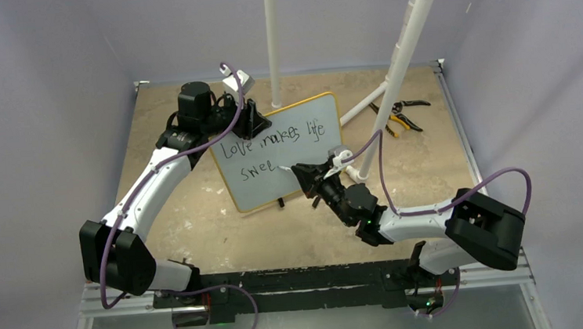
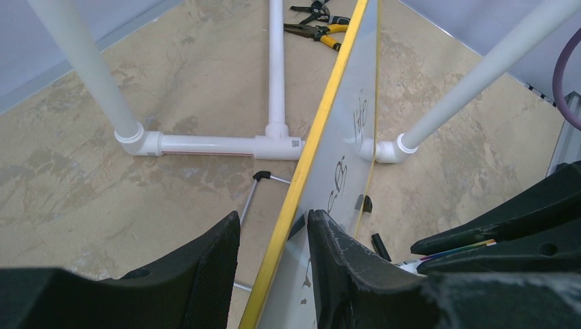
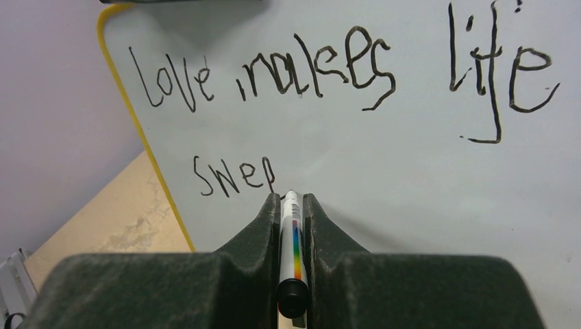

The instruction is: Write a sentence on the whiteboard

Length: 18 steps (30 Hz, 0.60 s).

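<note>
The whiteboard [image 1: 317, 180] stands tilted on the tan table, its yellow frame seen edge-on in the left wrist view [image 2: 322, 130]. It reads "love makes life" with "swee" below [image 3: 236, 175]. My left gripper [image 1: 252, 124] holds its upper left corner, one finger [image 2: 342, 260] on the written face and the other behind the frame [image 2: 273, 219]. My right gripper [image 1: 301, 170] is shut on a white marker [image 3: 290, 236] with a rainbow stripe. The marker's tip [image 1: 282, 167] touches the board just right of the last letter. The right gripper [image 3: 291, 197] meets the board at a slant.
A white pipe frame stands behind the board, with one upright post [image 1: 271, 40] and one slanted post [image 1: 412, 37]; its floor joints show in the left wrist view [image 2: 276, 130]. Yellow-handled pliers [image 1: 398, 114] lie at the back right. Grey walls close in the table.
</note>
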Available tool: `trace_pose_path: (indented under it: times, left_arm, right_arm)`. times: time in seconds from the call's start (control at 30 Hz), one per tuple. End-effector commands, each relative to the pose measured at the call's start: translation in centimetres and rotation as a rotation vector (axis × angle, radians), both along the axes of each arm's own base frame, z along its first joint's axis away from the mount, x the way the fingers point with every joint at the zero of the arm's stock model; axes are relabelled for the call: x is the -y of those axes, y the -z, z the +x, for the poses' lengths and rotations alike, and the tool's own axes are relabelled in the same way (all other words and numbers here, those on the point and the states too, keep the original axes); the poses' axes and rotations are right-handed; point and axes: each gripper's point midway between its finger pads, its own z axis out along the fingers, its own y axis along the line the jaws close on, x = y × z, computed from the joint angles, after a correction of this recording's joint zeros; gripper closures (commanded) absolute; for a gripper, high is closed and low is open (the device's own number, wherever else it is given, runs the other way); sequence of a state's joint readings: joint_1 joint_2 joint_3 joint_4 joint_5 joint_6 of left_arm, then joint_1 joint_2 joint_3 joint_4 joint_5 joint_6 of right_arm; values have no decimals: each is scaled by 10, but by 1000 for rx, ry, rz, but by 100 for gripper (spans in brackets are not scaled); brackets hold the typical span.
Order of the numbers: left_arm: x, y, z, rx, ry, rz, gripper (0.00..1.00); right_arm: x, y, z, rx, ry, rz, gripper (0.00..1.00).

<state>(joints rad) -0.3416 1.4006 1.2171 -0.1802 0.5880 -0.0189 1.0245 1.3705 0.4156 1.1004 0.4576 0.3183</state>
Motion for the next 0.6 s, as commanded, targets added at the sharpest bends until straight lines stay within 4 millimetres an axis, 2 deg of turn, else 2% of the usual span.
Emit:
trace_pose_path:
  times: [0.0, 0.33, 0.57]
  left_arm:
    - [4, 15, -6, -66, 24, -4, 92]
    - [4, 15, -5, -66, 22, -4, 92]
    - [4, 15, -6, -67, 23, -2, 92]
  right_arm:
    - [7, -24, -2, 60, 1, 59, 100]
    - [-11, -37, 4, 105, -25, 48, 100]
    - [-14, -32, 12, 107, 4, 30, 100]
